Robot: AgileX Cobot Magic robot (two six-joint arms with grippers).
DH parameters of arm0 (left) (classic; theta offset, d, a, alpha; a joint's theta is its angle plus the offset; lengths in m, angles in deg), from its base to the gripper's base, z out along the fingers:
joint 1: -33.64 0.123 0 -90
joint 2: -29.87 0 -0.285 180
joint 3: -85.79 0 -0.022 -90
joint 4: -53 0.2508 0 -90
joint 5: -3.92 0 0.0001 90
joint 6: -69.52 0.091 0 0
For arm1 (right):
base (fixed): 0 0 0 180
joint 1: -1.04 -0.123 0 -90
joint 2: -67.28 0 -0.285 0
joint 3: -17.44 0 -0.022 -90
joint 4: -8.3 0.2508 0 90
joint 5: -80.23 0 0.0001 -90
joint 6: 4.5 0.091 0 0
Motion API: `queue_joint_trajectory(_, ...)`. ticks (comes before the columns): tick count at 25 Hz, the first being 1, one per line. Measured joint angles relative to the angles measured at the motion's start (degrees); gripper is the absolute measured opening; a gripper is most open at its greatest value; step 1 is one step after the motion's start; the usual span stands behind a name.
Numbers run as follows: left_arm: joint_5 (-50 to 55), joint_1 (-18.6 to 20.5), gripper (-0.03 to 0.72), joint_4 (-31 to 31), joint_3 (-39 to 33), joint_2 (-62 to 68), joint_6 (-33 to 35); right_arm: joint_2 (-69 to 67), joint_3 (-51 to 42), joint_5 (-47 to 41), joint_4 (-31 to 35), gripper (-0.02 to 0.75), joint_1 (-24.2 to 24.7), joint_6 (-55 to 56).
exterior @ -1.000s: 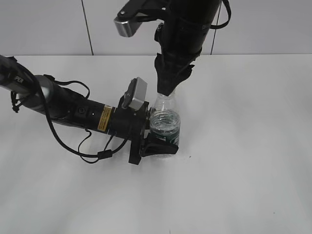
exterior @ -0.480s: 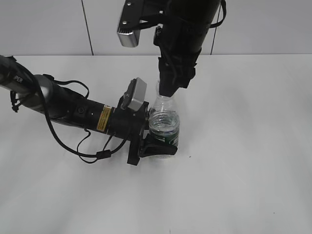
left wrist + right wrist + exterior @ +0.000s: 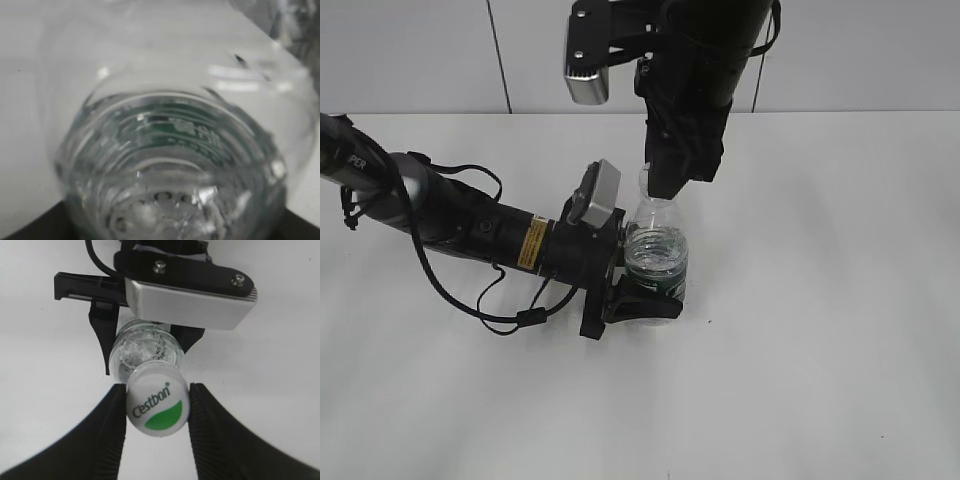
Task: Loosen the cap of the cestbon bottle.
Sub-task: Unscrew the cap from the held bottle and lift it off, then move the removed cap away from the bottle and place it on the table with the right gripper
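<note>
On the white surface (image 3: 820, 300) my left pincer (image 3: 645, 300) clamps the upright cestbon bottle (image 3: 657, 255) so it cannot spin, while my right pincer (image 3: 156, 412) grips its cap (image 3: 157, 408) from above to twist.

The bottle (image 3: 657, 250) is standing upright near the middle of the counter (image 3: 820, 300). The left pincer (image 3: 638, 290) is reaching in from the left, lying low along the counter, and its jaws are sitting on both sides of the bottle's lower body. The right pincer (image 3: 157, 410) is hanging above the bottle, coming down from behind. Its two fingers (image 3: 107, 425) are standing in front of and behind the cap (image 3: 157, 407), touching it. The cap is sitting on the bottle's neck.
</note>
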Motion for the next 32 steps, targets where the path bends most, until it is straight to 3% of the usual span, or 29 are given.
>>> queue_joint_trajectory(17,-0.4,0.1,0.407,0.6,0.0,0.0,0.0,2.0,1.1,-0.1,0.5,0.293,0.0,0.1)
queue_joint_trajectory(24,-0.5,0.1,0.407,0.7,0.0,0.0,0.0,3.3,1.2,-0.1,-3.8,0.293,0.6,12.0)
queue_joint_trajectory(27,-0.5,0.1,0.407,0.8,0.0,0.0,0.0,3.4,1.3,-0.1,-4.2,0.293,3.7,19.1)
queue_joint_trajectory(32,-0.5,0.1,0.407,0.8,0.0,0.0,0.0,3.4,1.3,-0.1,1.6,0.293,14.4,28.6)
